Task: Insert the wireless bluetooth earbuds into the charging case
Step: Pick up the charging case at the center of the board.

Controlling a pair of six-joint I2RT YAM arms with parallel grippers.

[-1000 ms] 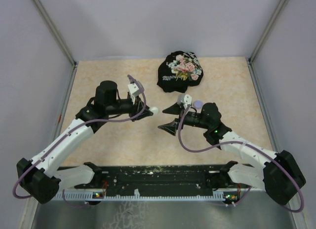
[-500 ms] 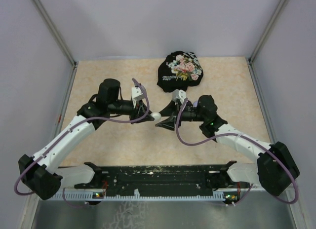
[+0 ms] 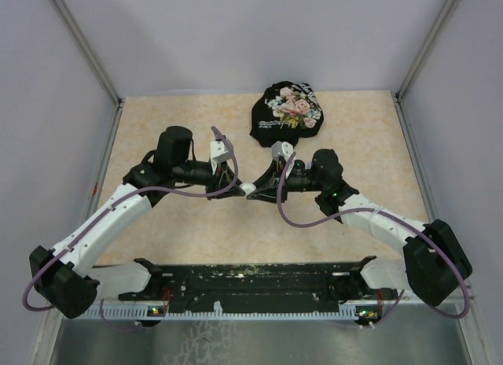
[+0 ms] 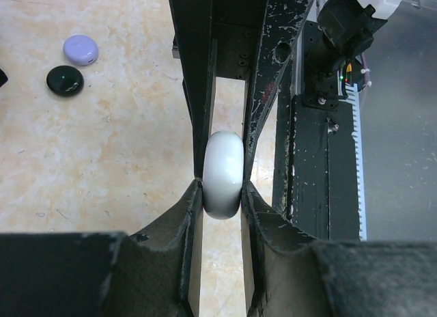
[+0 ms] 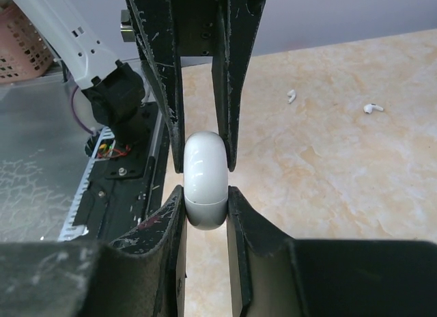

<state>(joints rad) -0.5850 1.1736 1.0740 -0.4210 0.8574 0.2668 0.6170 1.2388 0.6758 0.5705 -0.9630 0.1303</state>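
Moved: right gripper [image 3: 259,189] has swung in from the right and shut its jaws, which stood wide a second ago
Left gripper [image 3: 237,185]: unchanged, clamped on the white charging case [image 4: 223,175], holding it off the table [image 3: 173,129]
Right gripper now: closed on the same case from the opposite side, so both pairs of fingers pinch it at once
Case: between the two grippers, mid-table, lid shut as far as the right wrist view shows
Earbuds: two pale earbuds [image 5: 291,96] lie loose on the table, well apart from the case
Nearby: lavender puck [image 4: 80,49] and black puck [image 4: 65,80] side by side
Meaning: probably a handover of the case from the left gripper to the right; no earbud is in yet
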